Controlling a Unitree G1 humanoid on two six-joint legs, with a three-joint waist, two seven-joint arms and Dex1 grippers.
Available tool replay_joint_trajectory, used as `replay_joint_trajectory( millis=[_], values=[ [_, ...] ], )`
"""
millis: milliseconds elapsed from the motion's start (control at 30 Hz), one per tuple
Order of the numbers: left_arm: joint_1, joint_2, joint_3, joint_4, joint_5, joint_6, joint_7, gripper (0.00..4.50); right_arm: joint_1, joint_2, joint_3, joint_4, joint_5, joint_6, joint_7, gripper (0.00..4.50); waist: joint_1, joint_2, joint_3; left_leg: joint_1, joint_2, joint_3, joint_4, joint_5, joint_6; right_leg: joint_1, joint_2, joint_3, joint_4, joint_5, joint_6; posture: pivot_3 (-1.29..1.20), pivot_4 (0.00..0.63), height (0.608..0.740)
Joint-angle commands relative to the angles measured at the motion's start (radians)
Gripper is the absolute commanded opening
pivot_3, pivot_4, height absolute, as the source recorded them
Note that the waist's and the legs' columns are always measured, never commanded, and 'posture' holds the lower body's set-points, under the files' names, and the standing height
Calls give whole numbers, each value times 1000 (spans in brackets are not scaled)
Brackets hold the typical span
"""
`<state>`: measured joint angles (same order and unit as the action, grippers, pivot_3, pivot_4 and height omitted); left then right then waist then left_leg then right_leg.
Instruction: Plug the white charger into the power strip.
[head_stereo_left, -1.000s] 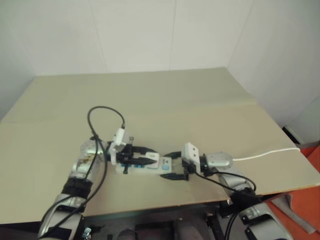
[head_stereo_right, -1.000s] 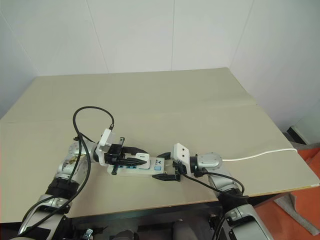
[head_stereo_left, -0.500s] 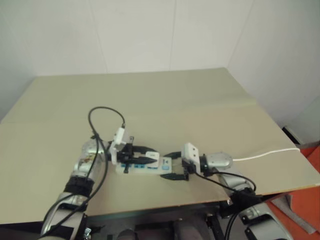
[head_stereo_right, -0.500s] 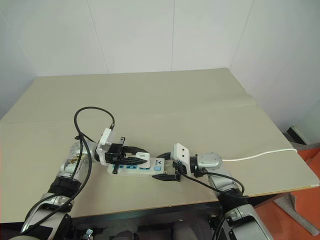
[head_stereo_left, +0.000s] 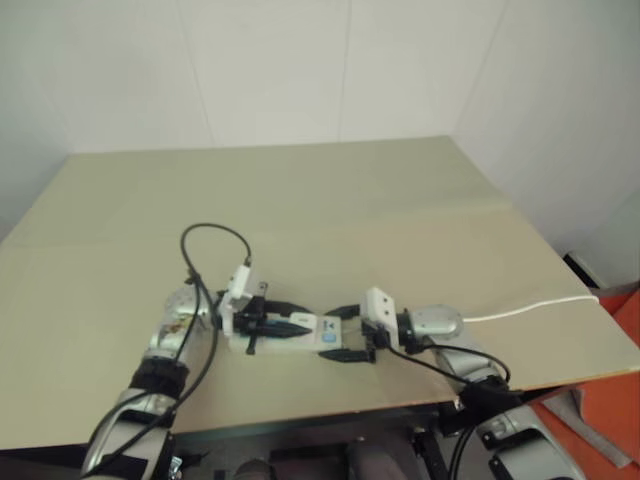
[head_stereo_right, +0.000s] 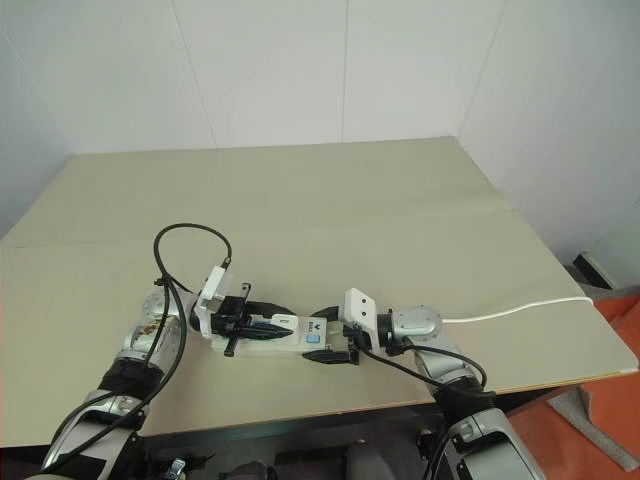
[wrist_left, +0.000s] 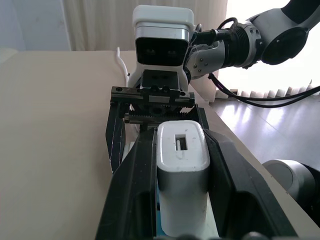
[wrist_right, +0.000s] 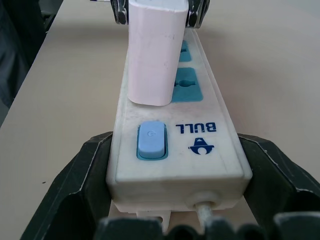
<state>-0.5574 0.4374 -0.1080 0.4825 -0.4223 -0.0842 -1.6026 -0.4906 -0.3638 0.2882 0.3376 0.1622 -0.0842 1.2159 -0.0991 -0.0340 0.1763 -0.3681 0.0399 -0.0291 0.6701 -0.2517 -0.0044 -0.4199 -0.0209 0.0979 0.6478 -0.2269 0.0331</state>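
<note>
Two grippers meet over the power strip (head_stereo_right: 278, 338), which lies flat near the near edge of the table (head_stereo_right: 330, 210), its long axis running left to right. We see its switch end and thin white cord (head_stereo_right: 520, 308) pointing right. Our left gripper (wrist_left: 182, 150) is clamped on the white charger (wrist_right: 157, 50), which stands upright on the strip's face, against a blue socket. Our right gripper (wrist_right: 175, 175) has its jaws pressed on the two long sides of the strip at the switch end, holding it. Beside the blue switch (wrist_right: 151, 140) we read "BULL".
</note>
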Motion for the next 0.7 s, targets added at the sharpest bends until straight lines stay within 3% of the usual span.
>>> replay_joint_trajectory(
  millis=[33, 267, 433, 700],
  values=[
    [21, 8, -15, 62, 58, -20, 10, 1027, 18, 6, 41, 14, -43, 1, -5, 3418, 0, 0, -2, 0, 0, 0, 0, 0, 0, 0, 0, 0, 0, 0, 0, 0, 150, 740],
    [28, 15, -46, 172, 126, -95, 55, 1027, 20, 4, 44, 10, -44, -3, -12, 3418, 1, 2, -10, 4, 0, 0, 0, 0, 0, 4, 0, 0, 0, 0, 0, 0, 150, 740],
    [37, 25, -60, 194, 135, -133, 48, 1027, 25, 5, 45, 6, -46, -4, -15, 3418, 1, 3, -12, 22, 0, 0, -9, 0, 0, 26, -1, 0, -7, -6, -7, 0, 150, 740],
    [23, 37, -80, 209, 133, -39, 39, 1027, 22, 10, 51, 12, -54, -7, -20, 3418, 1, 5, -14, 24, 0, 0, -9, 0, 0, 28, -1, 0, -7, -6, -5, 0, 150, 740]
  ],
)
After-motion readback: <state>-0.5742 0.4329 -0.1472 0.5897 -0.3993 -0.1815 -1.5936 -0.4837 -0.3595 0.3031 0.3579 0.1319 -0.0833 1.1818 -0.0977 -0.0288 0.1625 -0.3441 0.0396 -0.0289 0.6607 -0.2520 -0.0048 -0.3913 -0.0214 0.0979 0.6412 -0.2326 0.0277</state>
